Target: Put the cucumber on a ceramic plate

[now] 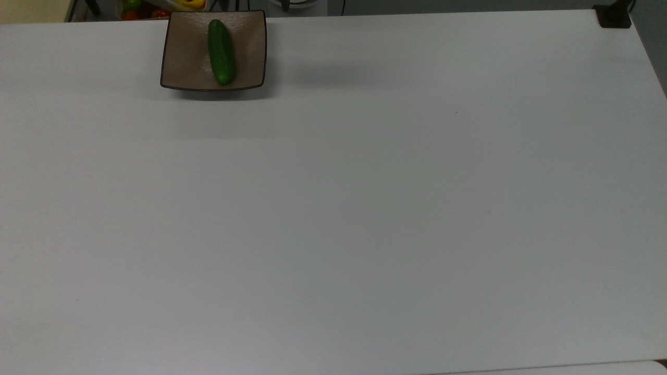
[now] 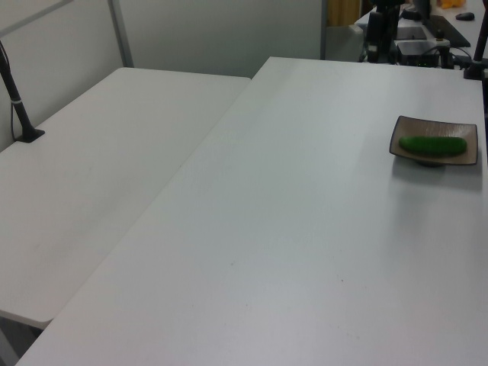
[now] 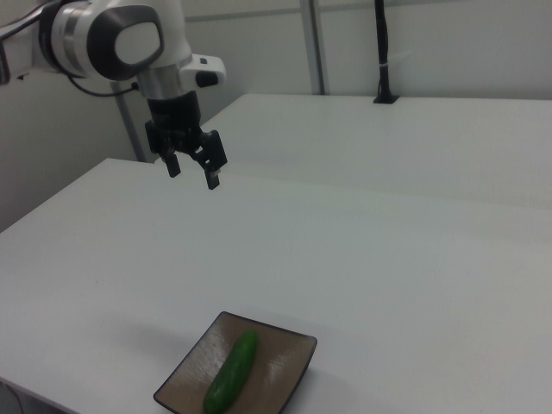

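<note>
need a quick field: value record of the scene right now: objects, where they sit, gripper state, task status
cucumber: lying flat on the plate, whole length inside the rim
plate: square, brown, at the table's far edge in the top view's upper left
gripper: open, holding nothing, raised well above the table, apart from the plate
table: white
contact: none between gripper and cucumber
task status: cucumber on plate, looks done

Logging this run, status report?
Gripper open, empty, raised above the table. Cucumber lying flat on ceramic plate. Nothing in the way.
</note>
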You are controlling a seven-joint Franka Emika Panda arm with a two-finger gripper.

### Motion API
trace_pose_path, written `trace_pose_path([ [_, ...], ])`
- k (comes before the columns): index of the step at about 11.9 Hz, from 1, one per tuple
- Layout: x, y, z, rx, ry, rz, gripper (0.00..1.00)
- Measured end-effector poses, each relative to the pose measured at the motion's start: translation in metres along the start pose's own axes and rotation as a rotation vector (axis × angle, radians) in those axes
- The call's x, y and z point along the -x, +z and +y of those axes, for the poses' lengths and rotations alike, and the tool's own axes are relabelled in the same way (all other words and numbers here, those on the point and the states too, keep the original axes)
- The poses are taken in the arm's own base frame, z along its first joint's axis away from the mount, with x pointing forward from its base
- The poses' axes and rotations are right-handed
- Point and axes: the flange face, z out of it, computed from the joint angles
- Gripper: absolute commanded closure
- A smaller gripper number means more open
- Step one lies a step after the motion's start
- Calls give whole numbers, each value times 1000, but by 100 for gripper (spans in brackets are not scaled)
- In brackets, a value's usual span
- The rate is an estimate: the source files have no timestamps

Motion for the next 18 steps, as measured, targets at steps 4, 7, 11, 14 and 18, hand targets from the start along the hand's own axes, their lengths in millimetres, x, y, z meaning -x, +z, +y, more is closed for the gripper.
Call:
trace_pose_path([
  [4, -38, 42, -32, 123, 3, 71, 0],
  [7, -43, 48, -38, 122, -5, 64, 0],
  [11, -40, 46, -47, 122, -33, 61, 0],
  [14, -38, 43, -49, 88, -24, 59, 0],
  [18, -38, 39, -40, 30, 13, 60, 0],
])
